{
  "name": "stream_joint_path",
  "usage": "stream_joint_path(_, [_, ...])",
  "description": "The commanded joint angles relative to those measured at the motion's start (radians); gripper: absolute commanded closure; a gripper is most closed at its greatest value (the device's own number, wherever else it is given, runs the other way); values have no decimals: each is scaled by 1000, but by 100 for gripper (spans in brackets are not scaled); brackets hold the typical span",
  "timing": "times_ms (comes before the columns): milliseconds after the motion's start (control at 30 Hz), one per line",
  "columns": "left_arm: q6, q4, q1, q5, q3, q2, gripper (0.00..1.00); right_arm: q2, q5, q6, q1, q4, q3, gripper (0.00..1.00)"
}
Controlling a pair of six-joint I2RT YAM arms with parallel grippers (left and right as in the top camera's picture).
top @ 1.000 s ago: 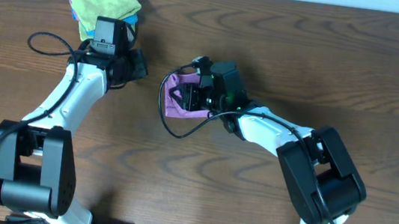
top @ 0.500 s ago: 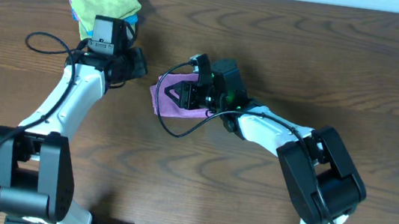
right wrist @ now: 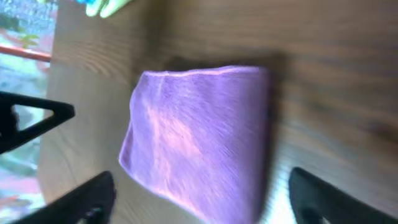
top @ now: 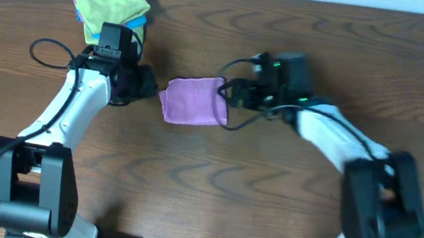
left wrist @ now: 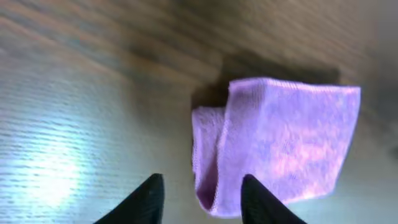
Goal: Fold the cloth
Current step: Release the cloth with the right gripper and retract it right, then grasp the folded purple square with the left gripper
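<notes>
The surface [top: 220, 184] carries the cloth [top: 194, 102] flat between the two arms, doubled into a tidy, roughly rectangular pad. In the left wrist view, layers are stacked along its near edge. On that showing the folding looks done or nearly so. What may be left is one more fold, if wanted, and drawing the arms clear.

The right jaws stand wide apart just beside the cloth's right edge, holding nothing. The left jaws are partly apart at its left edge, with a lower corner of the cloth between the tips, and nothing appears pinched.

The right arm [top: 338, 137] is smeared in the overhead view, and both wrist views are soft. The cloth's layers cannot be counted. Whether a left tip touches the cloth cannot be told, since the wrist covers the tips from above.
</notes>
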Motion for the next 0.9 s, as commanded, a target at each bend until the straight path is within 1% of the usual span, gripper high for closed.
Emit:
stream_joint_path(0, [11,-21,8,89,21,-19,54,-162,-19,-233,-67,-125,12,1])
stream_joint_path(100, [-2,-40,8,148,21,-19,53,-285,-19,-341,-135,-307,12,1])
stream_joint_path(167, [-25,-56,8,160,21,-19,54,-360,-19,-426,-185,-430,12,1])
stream_joint_path(233, [-54,-74,8,182,16,-19,55,-452,-19,-541,-261,-591,10,1])
stream_joint_path(333, [-91,-77,6,218,0,-19,55,-566,-21,-640,-356,-712,-17,1])
stream_joint_path(433, [-156,-70,6,256,-37,-19,56,-725,-45,-659,-462,-720,-113,1])
stream_joint_path(600, [-198,-52,5,311,-97,-19,56,-965,-91,-658,-582,-700,-288,1])
stream_joint_path(733, [-230,-11,1,362,-126,-19,55,-1130,-95,-658,-624,-697,-406,1])
stream_joint_path(833, [-259,3,-18,368,-126,-19,50,-1194,-95,-656,-623,-696,-455,1])
stream_joint_path(867, [-267,7,-29,364,-126,-19,47,-1201,-93,-650,-623,-697,-463,1])
